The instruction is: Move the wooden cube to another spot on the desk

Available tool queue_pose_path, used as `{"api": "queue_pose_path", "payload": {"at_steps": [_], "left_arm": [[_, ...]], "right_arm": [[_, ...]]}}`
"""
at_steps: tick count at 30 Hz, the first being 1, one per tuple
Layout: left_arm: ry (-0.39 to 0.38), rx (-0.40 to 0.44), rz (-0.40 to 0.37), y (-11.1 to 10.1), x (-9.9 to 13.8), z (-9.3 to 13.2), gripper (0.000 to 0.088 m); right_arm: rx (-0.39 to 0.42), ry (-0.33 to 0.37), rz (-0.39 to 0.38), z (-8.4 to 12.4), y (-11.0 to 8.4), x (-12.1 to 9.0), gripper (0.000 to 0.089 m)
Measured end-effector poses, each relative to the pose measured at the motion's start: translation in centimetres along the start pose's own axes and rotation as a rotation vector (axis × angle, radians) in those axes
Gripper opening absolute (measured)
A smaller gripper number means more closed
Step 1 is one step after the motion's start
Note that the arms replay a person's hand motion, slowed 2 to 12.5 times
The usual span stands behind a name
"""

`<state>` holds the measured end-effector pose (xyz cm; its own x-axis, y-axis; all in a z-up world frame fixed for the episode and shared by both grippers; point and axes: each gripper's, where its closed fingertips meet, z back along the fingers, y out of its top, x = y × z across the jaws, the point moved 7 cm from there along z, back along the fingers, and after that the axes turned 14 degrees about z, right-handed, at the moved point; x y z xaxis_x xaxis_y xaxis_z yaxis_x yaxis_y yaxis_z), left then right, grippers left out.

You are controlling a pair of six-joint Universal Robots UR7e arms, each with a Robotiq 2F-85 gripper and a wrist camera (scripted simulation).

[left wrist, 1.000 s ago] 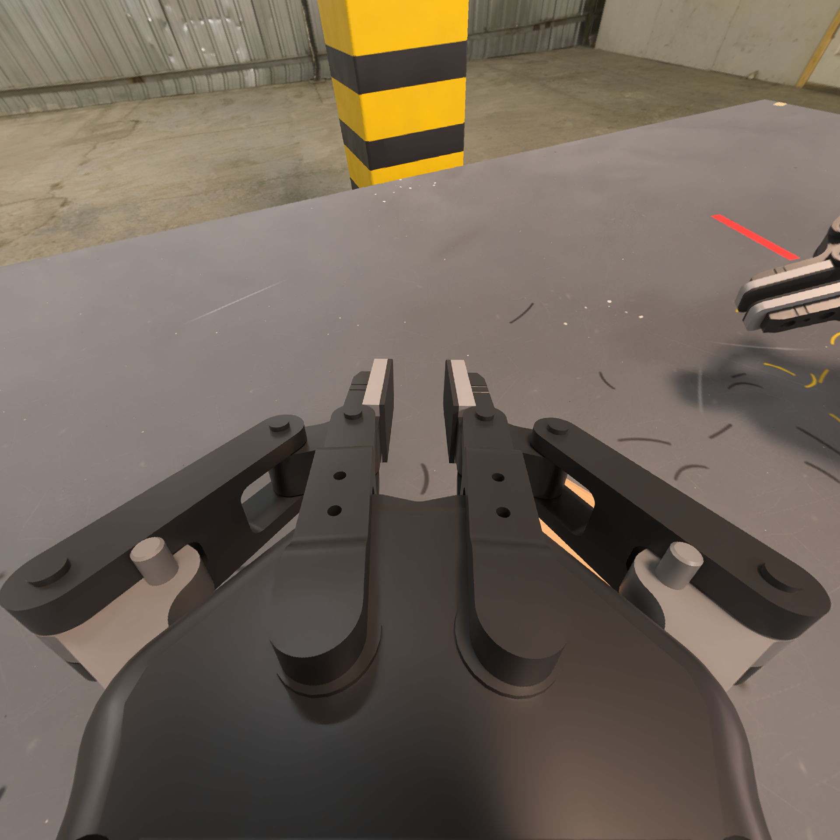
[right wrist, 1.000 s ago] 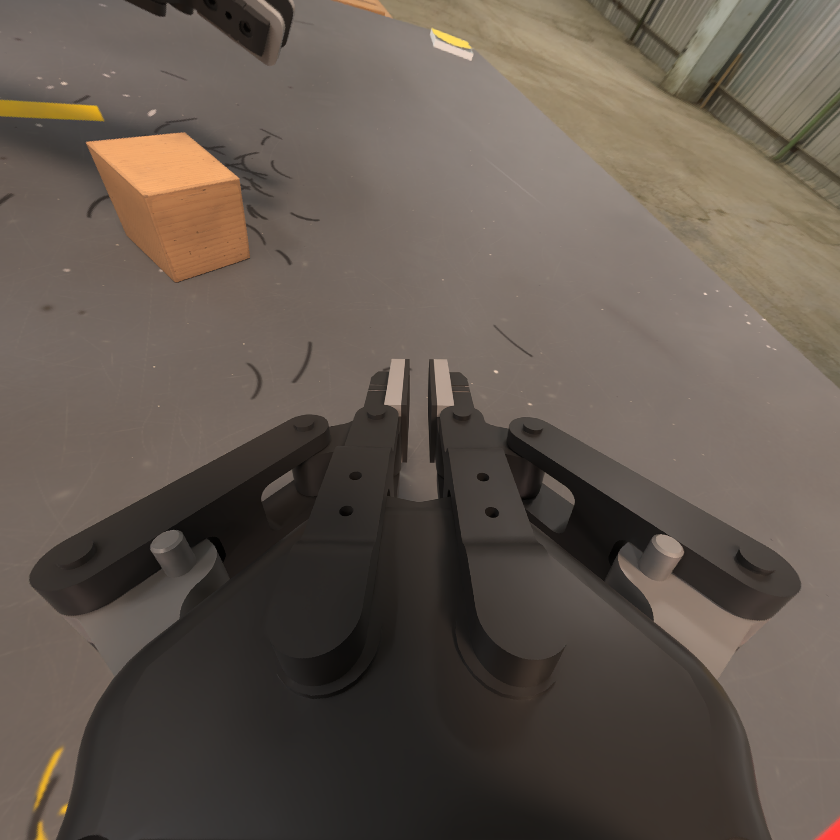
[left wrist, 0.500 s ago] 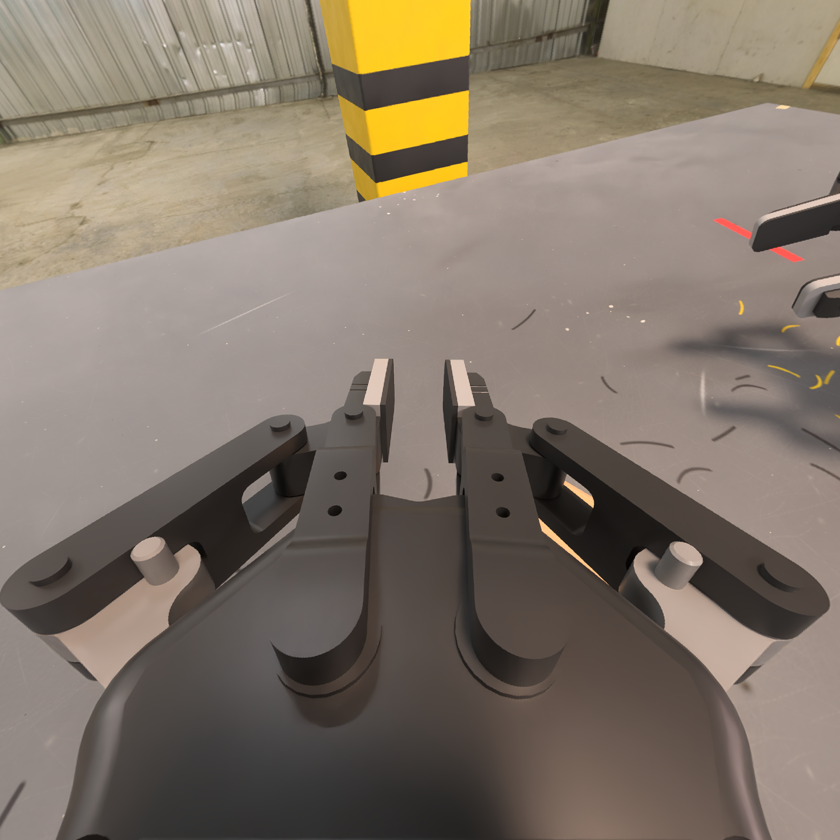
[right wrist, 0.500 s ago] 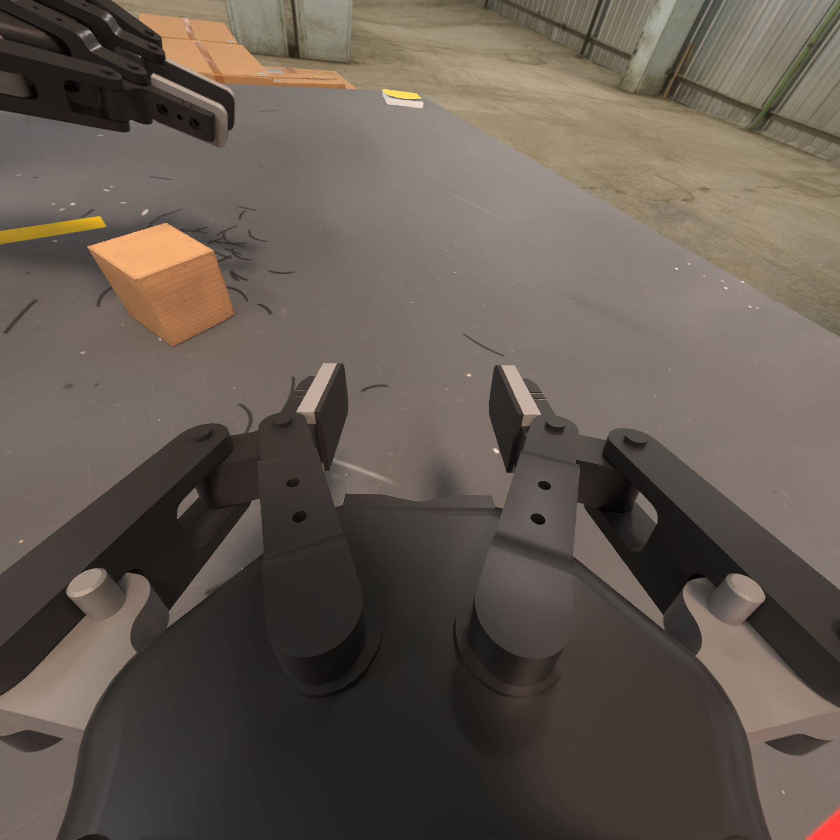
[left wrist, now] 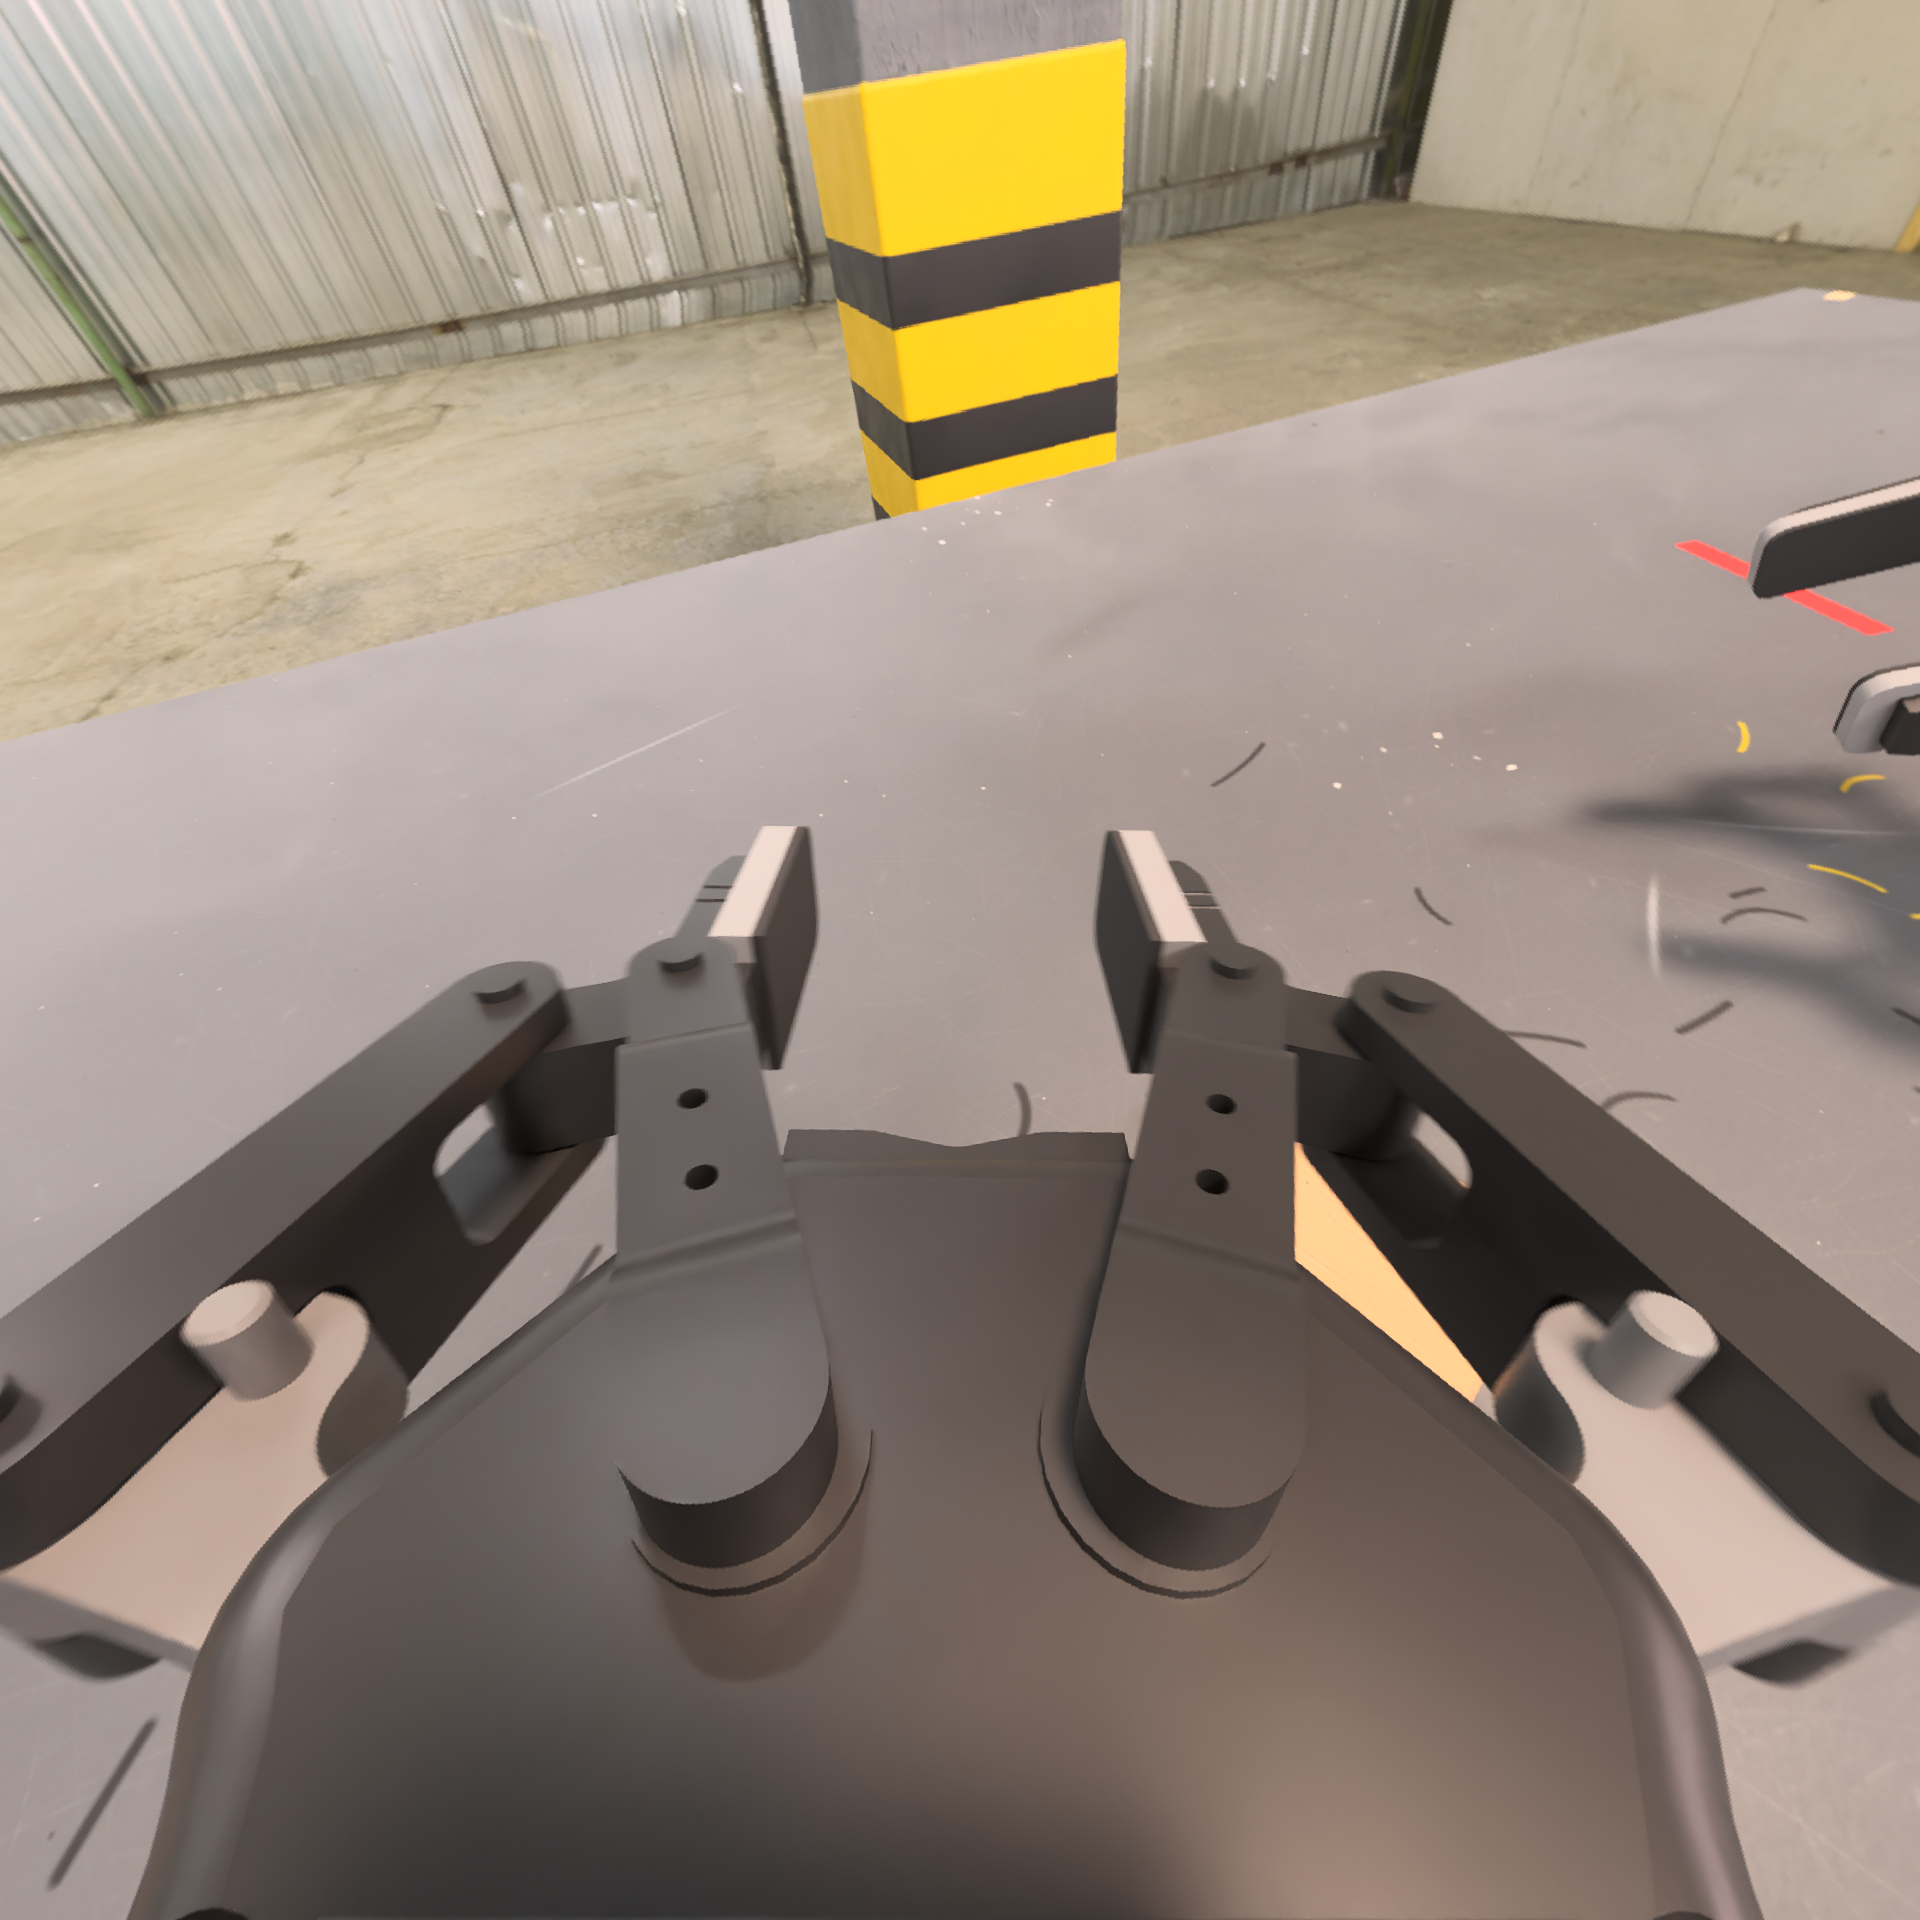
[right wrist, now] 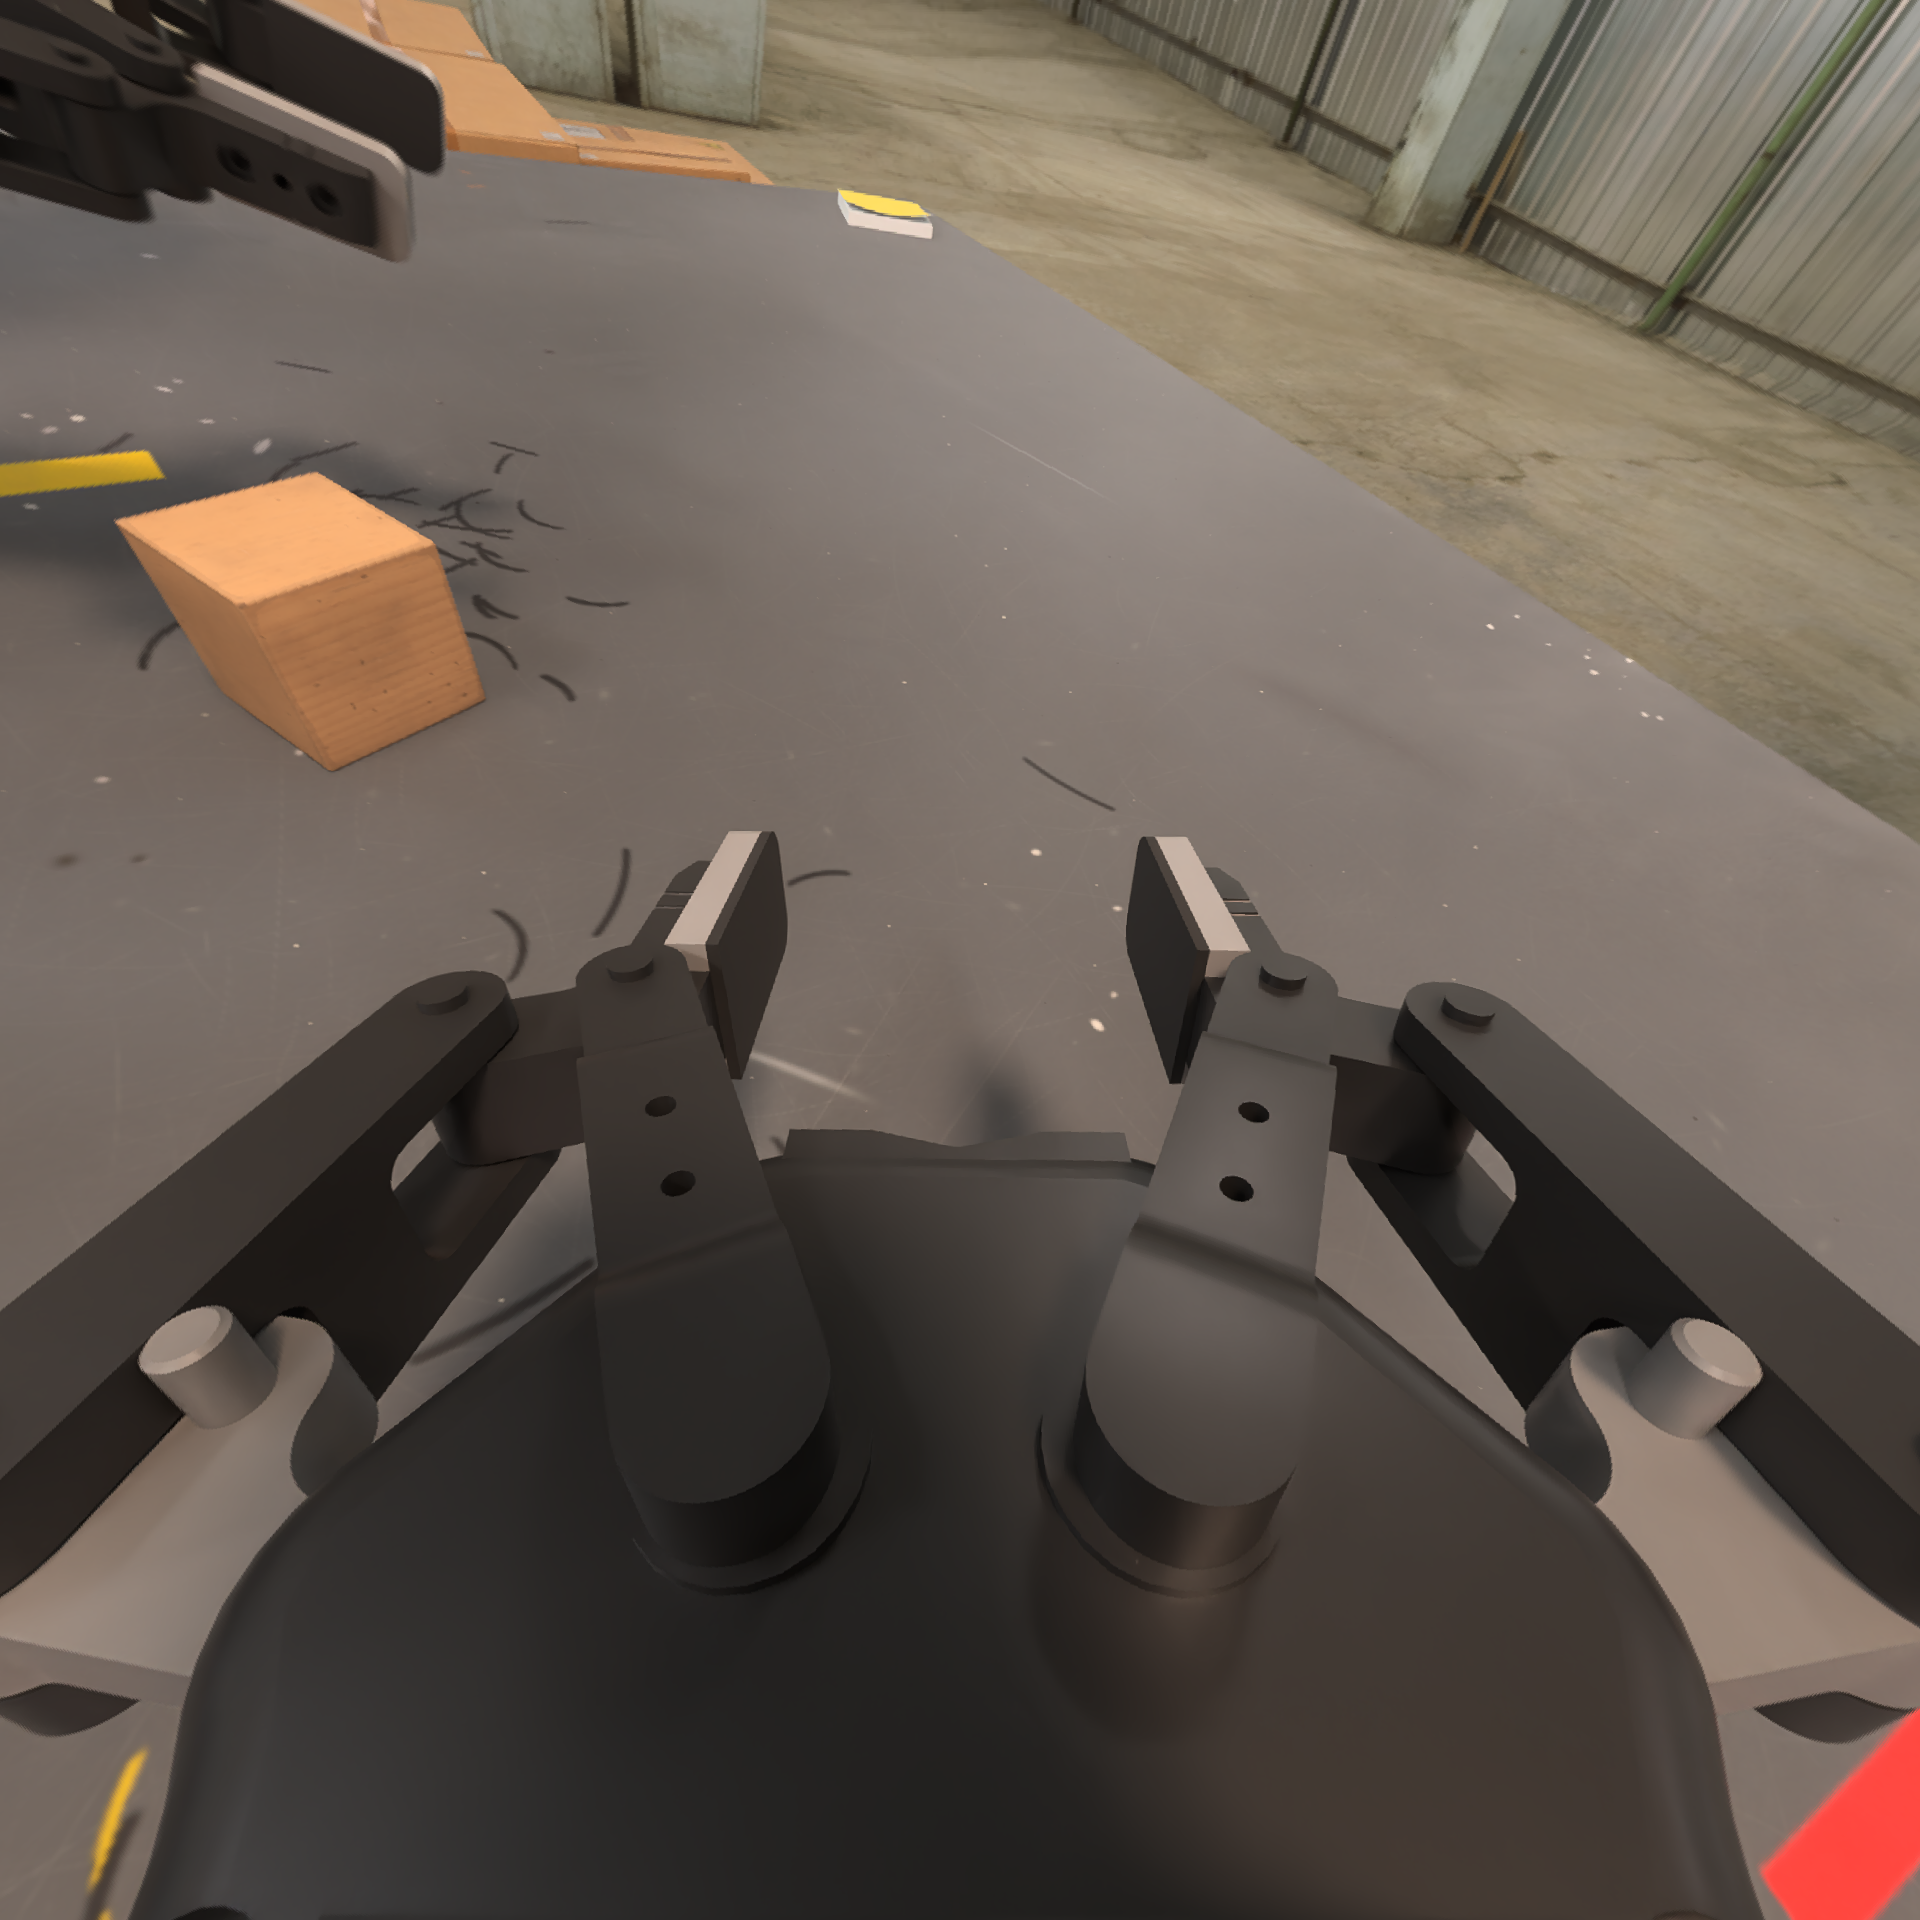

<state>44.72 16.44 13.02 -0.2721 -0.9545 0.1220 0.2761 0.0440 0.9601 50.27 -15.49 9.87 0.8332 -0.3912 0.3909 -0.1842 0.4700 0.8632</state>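
Note:
The wooden cube (right wrist: 312, 613) stands on the grey desk (right wrist: 935, 520), ahead and to the left of my right gripper (right wrist: 956, 914), which is open and empty above the desk. In the left wrist view only a sliver of the cube (left wrist: 1371, 1278) shows beneath my left gripper's right linkage. My left gripper (left wrist: 956, 904) is open and empty, hovering above the desk (left wrist: 935, 675). It also shows in the right wrist view (right wrist: 343, 166) at the top left, above and beyond the cube. The right gripper's fingers (left wrist: 1839, 551) show at the right edge of the left wrist view.
A yellow-and-black striped pillar (left wrist: 971, 281) stands beyond the desk's far edge. A yellow tape strip (right wrist: 78, 473) and a red tape strip (left wrist: 1787, 587) lie on the desk. A small yellow-and-white block (right wrist: 883, 213) sits near the far corner. Cardboard boxes (right wrist: 582, 125) lie beyond.
Both grippers have opened: the right within the first half second, the left in the last. The right gripper pulled back from the cube and tilted up.

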Motion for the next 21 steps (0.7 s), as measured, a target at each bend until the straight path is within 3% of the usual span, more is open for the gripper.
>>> {"api": "queue_pose_path", "payload": {"at_steps": [3, 11, 15, 21], "left_arm": [[0.001, 0.027, 0.02, 0.1, -0.2, 0.4, 0.0662], [-0.079, -0.004, 0.161, -0.3, -0.3, 1.7, 0.0843], [-0.14, -0.033, 0.172, -0.3, 0.0, 2.6, 0.0854], [-0.26, -0.154, 0.144, -0.4, 1.0, 3.8, 0.0854]], "right_arm": [[-0.006, -0.014, 0.011, -0.1, -0.4, 0.2, 0.0585], [-0.002, 0.008, -0.073, -0.3, -1.2, 0.6, 0.0595], [-0.002, 0.008, -0.104, -0.4, -1.2, 0.7, 0.0641], [-0.018, 0.003, -0.096, -0.6, -1.2, 0.5, 0.067]]}}
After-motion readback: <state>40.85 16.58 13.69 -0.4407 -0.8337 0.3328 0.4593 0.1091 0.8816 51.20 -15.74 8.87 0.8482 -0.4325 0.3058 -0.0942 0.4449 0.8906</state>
